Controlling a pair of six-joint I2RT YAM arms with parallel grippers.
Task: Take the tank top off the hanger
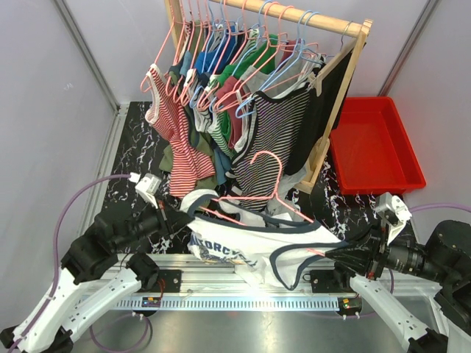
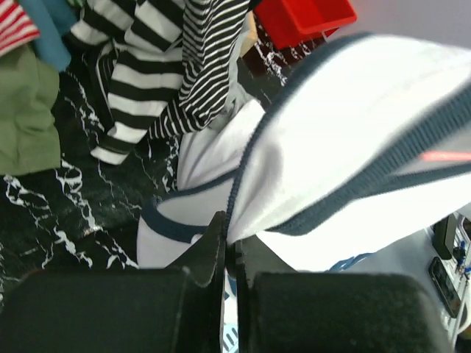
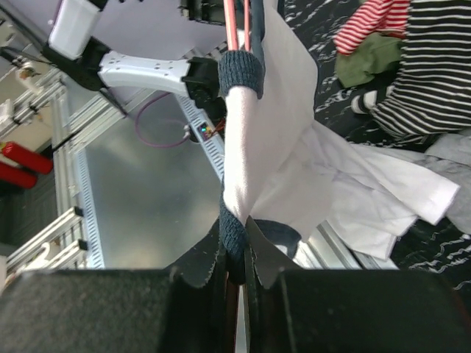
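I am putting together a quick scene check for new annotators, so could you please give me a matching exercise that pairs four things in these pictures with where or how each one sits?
Things:
1. white tank top
2. front pink hanger
3. red bin
4. wooden rack

Places or states:
A. stands at the back, carrying the hung clothes
B. on the right of the table, nothing inside
C. held up in the air, stretched between the two grippers
D. hook upward, arms reaching into white fabric

Pairs: 1-C, 2-D, 3-B, 4-A.
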